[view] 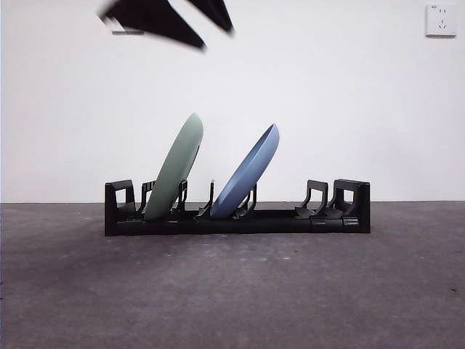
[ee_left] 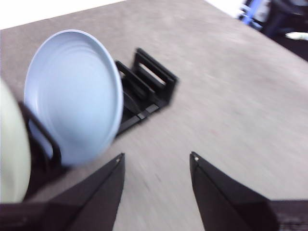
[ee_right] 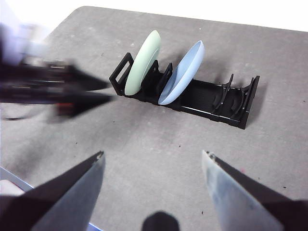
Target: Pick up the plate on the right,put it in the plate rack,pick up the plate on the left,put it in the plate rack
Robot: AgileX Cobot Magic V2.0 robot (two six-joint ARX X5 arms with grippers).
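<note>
1. A white wall socket [view: 441, 19] sits in the upper right corner of the front view; nothing stands between the camera and the plate rack [view: 237, 218] on the grey worktop [view: 232, 291].
2. The left pincer [view: 167, 18] shows blurred and dark at the top of the front view, left of centre, well above the rack and touching nothing.
3. The left wrist view shows that pincer's jaws spread apart and empty [ee_left: 156, 161], with bare worktop between them and the blue plate [ee_left: 72, 96] near.
4. The right wrist view shows the right pincer [ee_right: 151, 154] gaping wide and empty, high over the worktop, and the left arm as a dark blur at the left edge of the frame.
5. Only the left wrist view shows blue and dark objects at its upper right corner, too blurred to name.
6. The rack holds two plates, both leaning to the right in the front view: the green plate [view: 174, 171] in the slots near the left end, the blue plate [view: 248, 171] just left of the middle. The prongs at the right end hold nothing.
</note>
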